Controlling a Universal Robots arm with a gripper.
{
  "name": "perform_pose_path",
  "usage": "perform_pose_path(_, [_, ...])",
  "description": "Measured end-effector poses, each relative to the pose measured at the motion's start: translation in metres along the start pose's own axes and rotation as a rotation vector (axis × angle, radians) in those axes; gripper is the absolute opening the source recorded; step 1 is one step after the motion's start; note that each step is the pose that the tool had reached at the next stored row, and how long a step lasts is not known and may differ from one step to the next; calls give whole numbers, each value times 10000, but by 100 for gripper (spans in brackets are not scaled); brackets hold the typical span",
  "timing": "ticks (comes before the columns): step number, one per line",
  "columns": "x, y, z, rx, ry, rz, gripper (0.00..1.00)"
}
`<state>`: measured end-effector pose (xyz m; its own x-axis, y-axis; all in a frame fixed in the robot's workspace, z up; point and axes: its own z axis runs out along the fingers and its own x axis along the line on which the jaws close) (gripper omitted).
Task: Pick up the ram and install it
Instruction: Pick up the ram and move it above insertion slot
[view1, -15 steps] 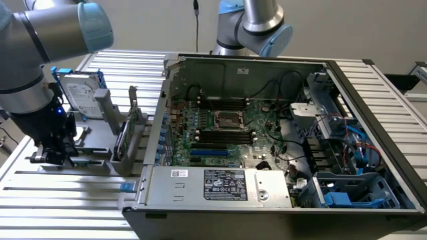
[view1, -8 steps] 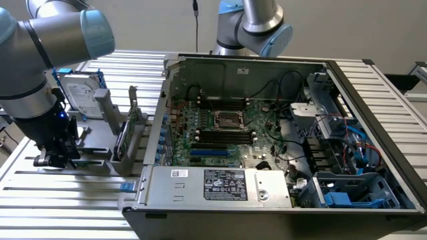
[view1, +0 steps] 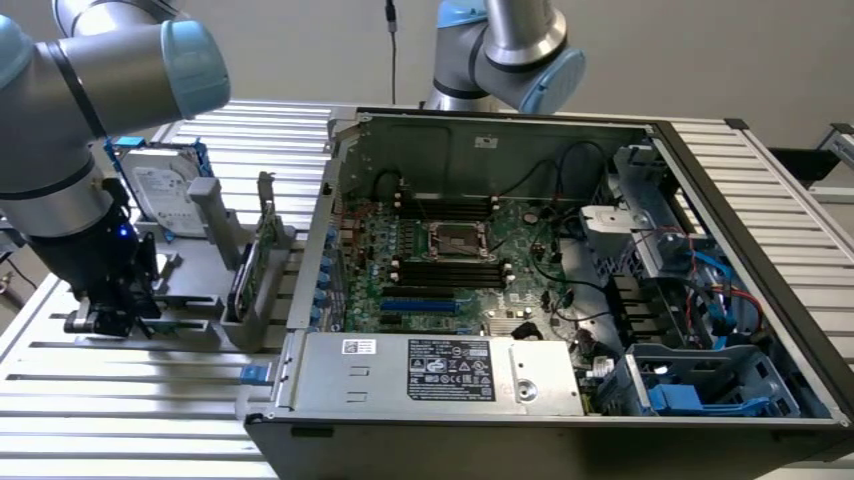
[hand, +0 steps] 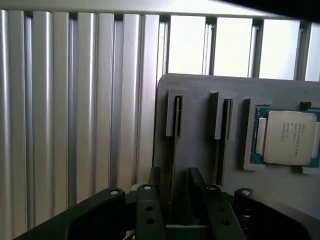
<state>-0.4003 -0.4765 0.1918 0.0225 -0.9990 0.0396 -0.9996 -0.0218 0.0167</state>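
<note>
In the exterior view the gripper (view1: 114, 318) hangs low over a grey holder (view1: 200, 305) on the slatted table (view1: 134, 400), to the exterior view's left of the open computer case (view1: 441, 385), with a hard drive (view1: 167, 190) just behind. In the wrist view the fingers (hand: 155, 179) are parted, one on either side of the ram (hand: 177, 119), which stands edge-on in a holder slot, not gripped, well apart from the square processor chip (hand: 290, 137)
</note>
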Motion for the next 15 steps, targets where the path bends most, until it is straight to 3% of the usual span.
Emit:
perform_pose_path(7, [1, 0, 0, -13, -4, 304, 36])
perform_pose_path(10, [1, 0, 0, -13, -5, 313, 34])
perform_pose_path(11, [1, 0, 0, -13, -5, 315, 27])
perform_pose_path(15, [1, 0, 0, -13, -5, 327, 25])
